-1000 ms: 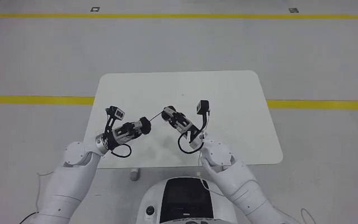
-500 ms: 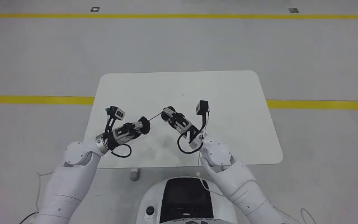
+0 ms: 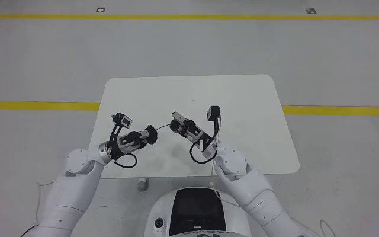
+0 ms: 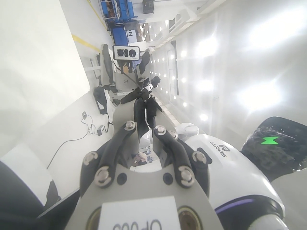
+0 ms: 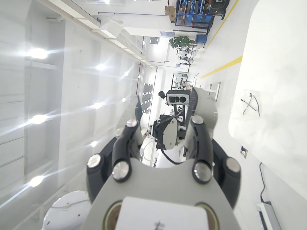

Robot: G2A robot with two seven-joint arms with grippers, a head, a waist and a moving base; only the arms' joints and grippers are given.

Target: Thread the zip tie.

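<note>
A thin black zip tie (image 3: 163, 124) spans the small gap between my two grippers above the white table (image 3: 237, 101). My left gripper (image 3: 153, 133) is shut on one end of it; in the left wrist view the dark pads (image 4: 140, 116) pinch the tie (image 4: 129, 77), which runs on toward the other arm. My right gripper (image 3: 175, 122) faces it and is open. Its fingers (image 5: 138, 111) stand wide apart, and the tie's free end (image 5: 177, 114) lies in the gap between them without being pinched.
The table's near edge lies just under both forearms. A yellow floor line (image 3: 331, 110) runs behind the table.
The left arm has pulled back slightly toward the table's near left side. The tie now bows a little where it looked straight. The right gripper has barely shifted.
</note>
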